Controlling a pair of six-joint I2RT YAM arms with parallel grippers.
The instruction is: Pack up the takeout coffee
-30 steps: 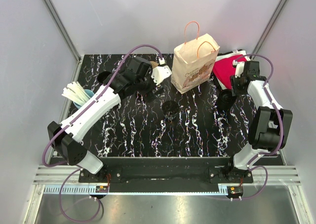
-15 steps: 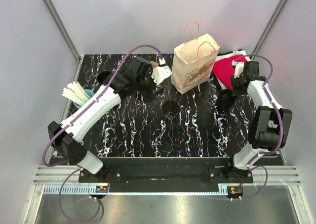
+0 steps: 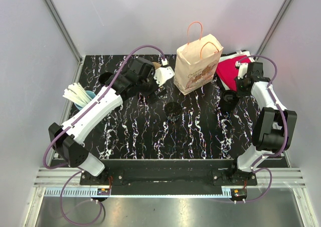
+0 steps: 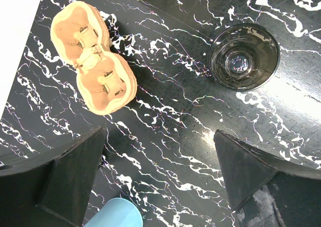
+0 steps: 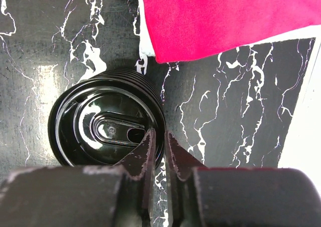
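The left arm is stretching from its base diagonally across the table point(image 3: 135, 137) toward the rear middle, and the wrist is bending down. The left gripper point(image 4: 160, 169) is hanging above the table with its fingers point(image 4: 75, 179) spread wide, grasping nothing. Under it, in the wrist view, the carrier point(image 4: 93, 64) is lying flat with its two wells facing up. Its long axis is running diagonally from upper left to lower right. The cup point(image 4: 244, 56) is standing upright near the table's middle, mouth up, well apart from the carrier.

The right arm is folding up along the right side, the elbow near the front and the forearm reaching toward the rear. The right gripper point(image 5: 159, 136) is slanting down at the stack of lids point(image 3: 229, 99). Its fingers point(image 5: 143, 159) are almost together and are pinching the rim of the top lid point(image 5: 108, 129) at the edge nearest the camera. The lid is lying flat, top side up. Its oval recess is running left to right in the wrist view, the sip hole at the end nearer the fingers. The stack is just short of the white edge of the red cloth point(image 5: 220, 16).

The bag point(image 3: 197, 66) is standing upright at the rear between the two grippers, handles up.
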